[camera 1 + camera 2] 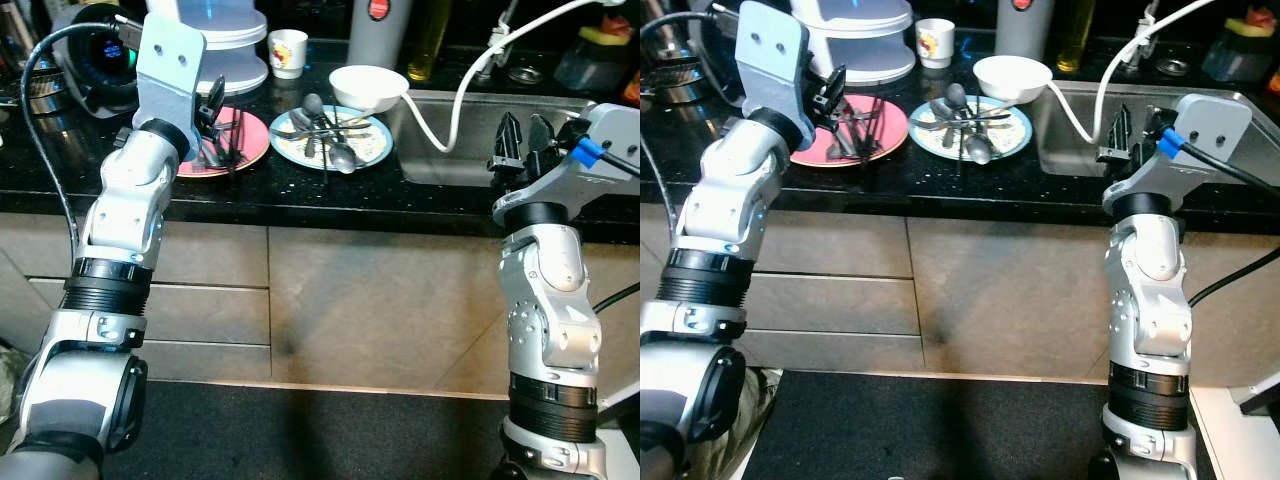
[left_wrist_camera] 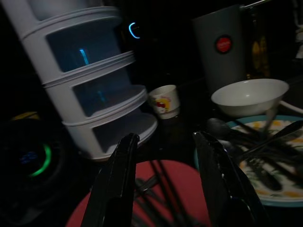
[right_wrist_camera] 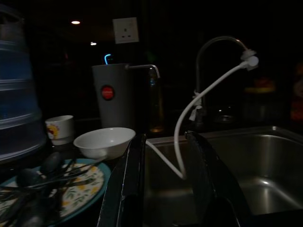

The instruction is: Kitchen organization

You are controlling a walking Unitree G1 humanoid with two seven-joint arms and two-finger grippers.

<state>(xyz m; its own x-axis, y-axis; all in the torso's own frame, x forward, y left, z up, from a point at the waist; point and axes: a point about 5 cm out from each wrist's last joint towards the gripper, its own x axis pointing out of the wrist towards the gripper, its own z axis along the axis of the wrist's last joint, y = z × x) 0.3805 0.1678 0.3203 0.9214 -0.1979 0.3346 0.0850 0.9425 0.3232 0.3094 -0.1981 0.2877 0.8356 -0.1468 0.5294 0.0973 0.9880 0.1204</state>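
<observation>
A black worktop [image 1: 300, 190] runs across the scene, with a steel sink [image 1: 470, 140] set into its right part. Near the front edge, left of the middle, sits a pink plate [image 1: 245, 145] with dark cutlery on it. Just beside it to the right is a blue-rimmed patterned plate [image 1: 365, 145] heaped with spoons [image 1: 340, 155] and forks. A white bowl [image 1: 368, 87] stands behind that plate, touching the sink's left rim, and a small white cup [image 1: 288, 52] stands further back beside a white tiered steamer [image 2: 94, 80]. A grey flask [image 2: 225, 52] with a red dot stands at the back edge. A white hose [image 1: 455, 100] loops from the tap into the sink.

The left gripper [image 2: 165, 175] hovers over the pink plate, jaws apart and holding nothing. The right gripper [image 3: 163, 179] hangs at the sink's front edge, jaws apart and empty.
</observation>
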